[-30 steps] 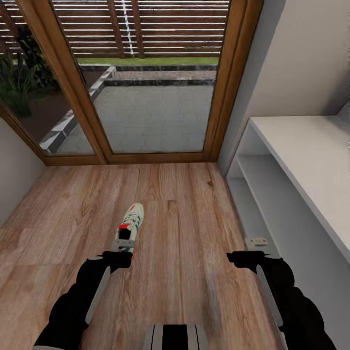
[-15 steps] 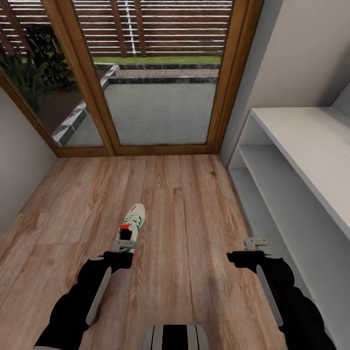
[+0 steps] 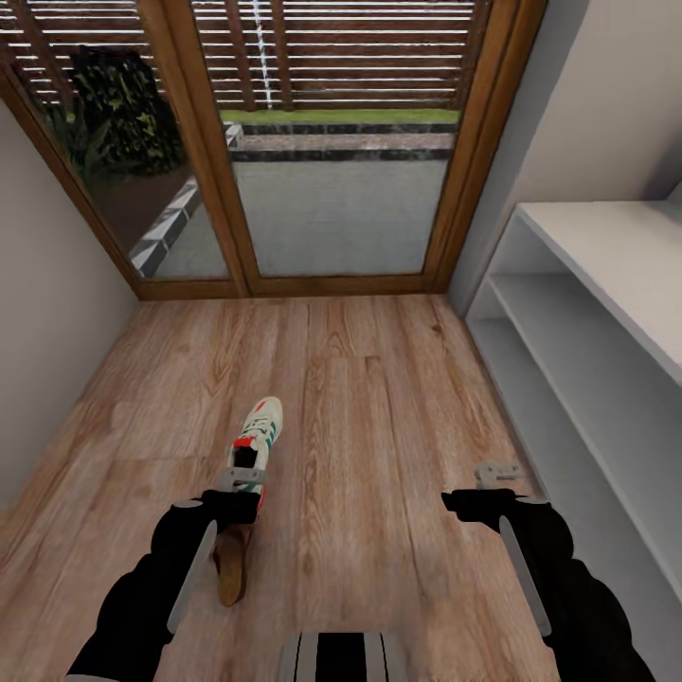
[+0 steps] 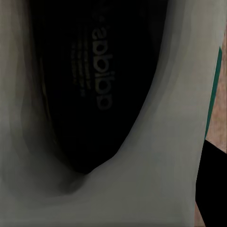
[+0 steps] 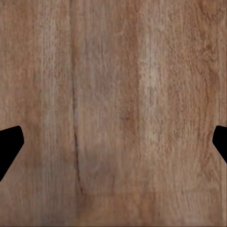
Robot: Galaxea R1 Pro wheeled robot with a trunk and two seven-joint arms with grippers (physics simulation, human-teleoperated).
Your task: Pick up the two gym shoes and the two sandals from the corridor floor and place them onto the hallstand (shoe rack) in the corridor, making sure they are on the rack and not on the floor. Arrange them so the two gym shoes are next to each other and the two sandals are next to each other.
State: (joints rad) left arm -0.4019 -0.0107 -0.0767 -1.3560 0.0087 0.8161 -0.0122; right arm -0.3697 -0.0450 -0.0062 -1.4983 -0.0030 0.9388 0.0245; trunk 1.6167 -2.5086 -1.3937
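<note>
The left end effector (image 3: 244, 471) is pinching the heel of a gym shoe (image 3: 259, 435), carrying it above the corridor floor (image 3: 379, 398). A brown sandal (image 3: 230, 564) is lying just beneath. The right end effector (image 3: 497, 471) is hanging spread and empty beside the hallstand (image 3: 606, 284).

Bright daylight thru the glass door (image 3: 332, 189), soft blurry render; inside the shoe (image 4: 94, 94) it's v. dark.

A glazed door (image 3: 336, 180) in a brown wood frame fills the far end. Through it show grey paving (image 3: 341, 213), a slatted fence (image 3: 350, 52), grass (image 3: 350, 116) and plants (image 3: 123, 104). Plain walls (image 3: 52, 313) flank it.
</note>
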